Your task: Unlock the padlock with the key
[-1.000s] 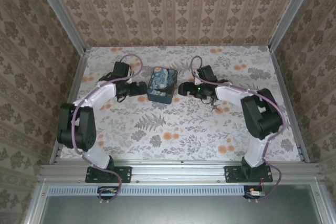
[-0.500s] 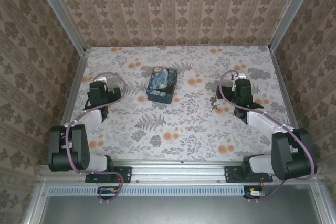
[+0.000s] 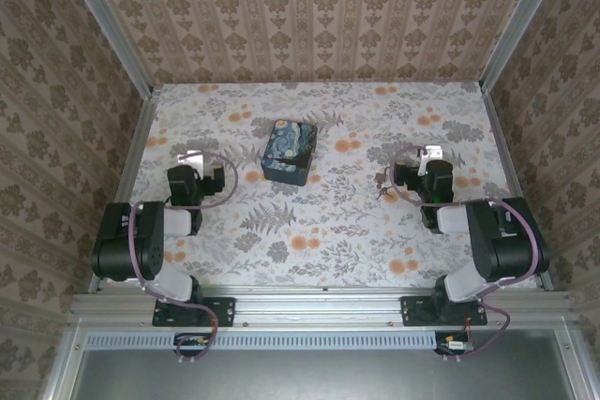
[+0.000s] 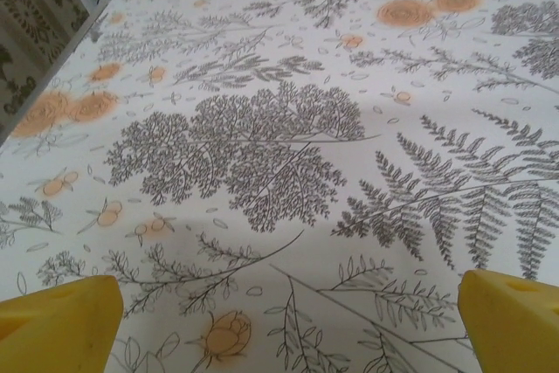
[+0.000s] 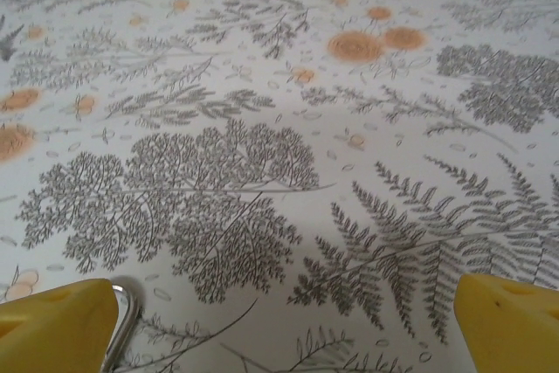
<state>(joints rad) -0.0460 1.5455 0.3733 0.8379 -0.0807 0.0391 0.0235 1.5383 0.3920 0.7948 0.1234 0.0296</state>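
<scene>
Looking down, I see the padlock (image 3: 382, 192) on the surface (image 3: 309, 231) just beside my right jaws' tips, outside their wide-open gap; left jaws also open, well apart.

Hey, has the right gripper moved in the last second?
Yes. The right gripper has pulled back from beside the blue tin box, rightward and slightly toward the near edge; the box stayed put.

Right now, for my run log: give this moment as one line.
left jaws open, empty | right jaws open, empty | blue tin mid-table, untouched | small metal bits by right jaws
</scene>
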